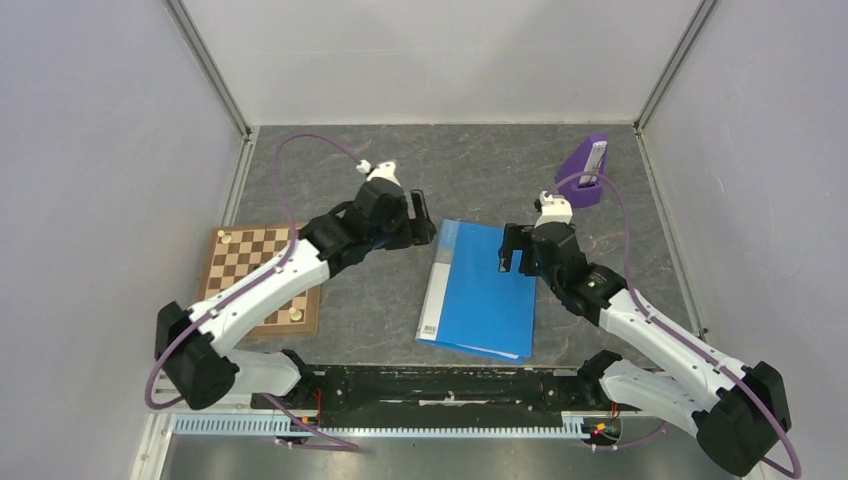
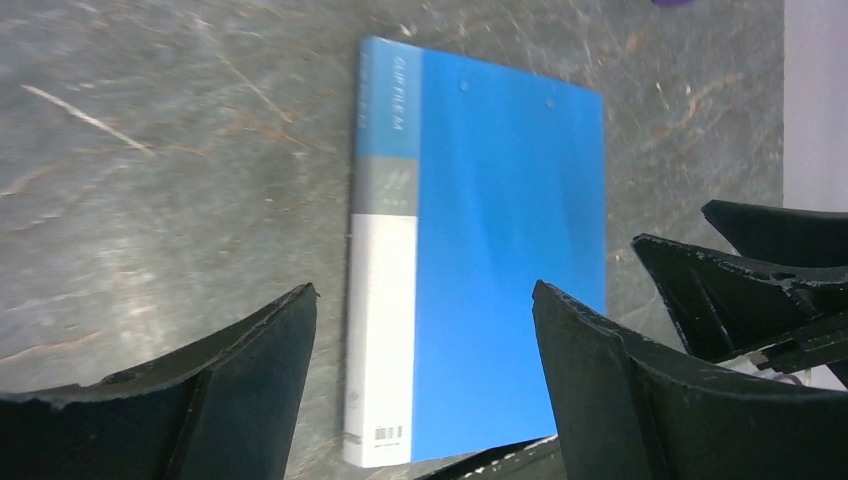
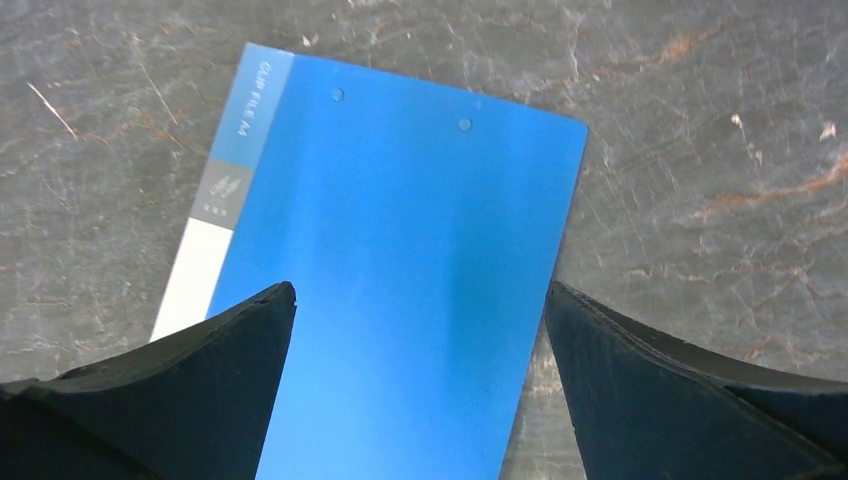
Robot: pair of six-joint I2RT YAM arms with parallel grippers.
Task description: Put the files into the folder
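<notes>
— While the overhead view shows the chessboard (image 1: 262,278) by the tabletop's (image 1: 470,170) left edge, what do the wrists add?
— The closed blue folder's (image 1: 482,288) pale spine label, mid-tabletop. Left pincer (image 1: 420,218) and right pincer (image 1: 516,248) both hang released, flanking its far corners. Bare stone lies beyond.

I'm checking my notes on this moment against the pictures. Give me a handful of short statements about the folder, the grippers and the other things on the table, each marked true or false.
1. The folder lies closed on the table. True.
2. The left gripper is shut on the folder. False: it is open and holds nothing.
3. The right gripper is open above the folder. True.
4. The chessboard lies right of the folder. False: it lies to its left, under the left arm.
5. White sheets lie loose on the table. False: none show in any view.
</notes>
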